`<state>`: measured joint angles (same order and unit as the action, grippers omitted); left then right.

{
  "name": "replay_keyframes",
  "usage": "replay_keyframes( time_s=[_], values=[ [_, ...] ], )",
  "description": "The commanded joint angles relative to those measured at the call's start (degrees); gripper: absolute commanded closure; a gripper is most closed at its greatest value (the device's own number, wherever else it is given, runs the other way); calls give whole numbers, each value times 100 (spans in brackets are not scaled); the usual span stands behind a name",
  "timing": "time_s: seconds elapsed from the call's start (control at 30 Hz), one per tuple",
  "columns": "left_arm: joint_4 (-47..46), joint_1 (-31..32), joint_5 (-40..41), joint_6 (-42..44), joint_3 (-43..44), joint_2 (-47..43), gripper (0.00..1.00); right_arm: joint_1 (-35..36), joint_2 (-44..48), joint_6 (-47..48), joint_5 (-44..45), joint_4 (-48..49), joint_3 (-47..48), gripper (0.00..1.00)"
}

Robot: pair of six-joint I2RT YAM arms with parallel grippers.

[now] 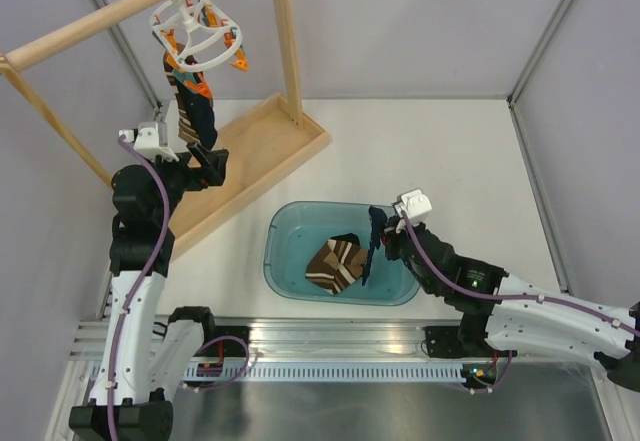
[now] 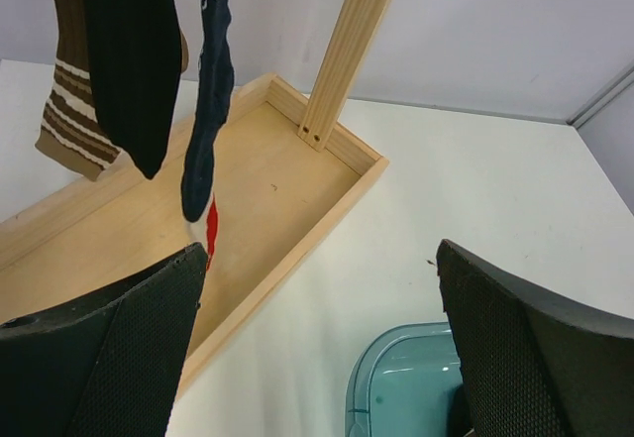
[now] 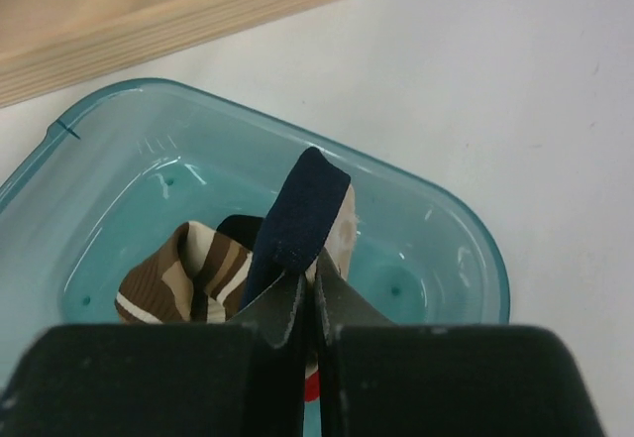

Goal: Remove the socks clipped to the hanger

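Right end effector (image 3: 307, 293) clenched on a navy sock (image 3: 302, 214) over the teal bin (image 3: 466, 229), in which a striped sock (image 3: 188, 273) lies. Left end effector (image 2: 319, 303) released, fingers spread wide and empty, just below the socks (image 2: 134, 60) that hang clipped to the white hanger (image 1: 195, 33) on the wooden rack (image 1: 270, 151). Bin and rack stand on the tabletop (image 1: 430, 151).

A robot lab cell: grey panel walls (image 1: 420, 21), slotted aluminium rail (image 1: 350, 369), white tabletop (image 1: 450, 151).
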<state>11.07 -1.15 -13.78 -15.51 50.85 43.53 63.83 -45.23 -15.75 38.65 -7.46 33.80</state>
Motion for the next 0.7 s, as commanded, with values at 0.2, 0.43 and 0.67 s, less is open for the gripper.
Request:
replay_keyframes(
  time_s=[0.2,0.43,0.67],
  values=[
    [-26,36,-213,-31,-5,42,0,6,-21,-1606,-112,-308,-321,99],
    [27,27,-134,-49,13,51,0,76,32,-2450,195,-1256,-146,98],
    [71,36,-29,-66,30,77,0,94,-363,-2477,72,-1293,-137,3]
  ],
)
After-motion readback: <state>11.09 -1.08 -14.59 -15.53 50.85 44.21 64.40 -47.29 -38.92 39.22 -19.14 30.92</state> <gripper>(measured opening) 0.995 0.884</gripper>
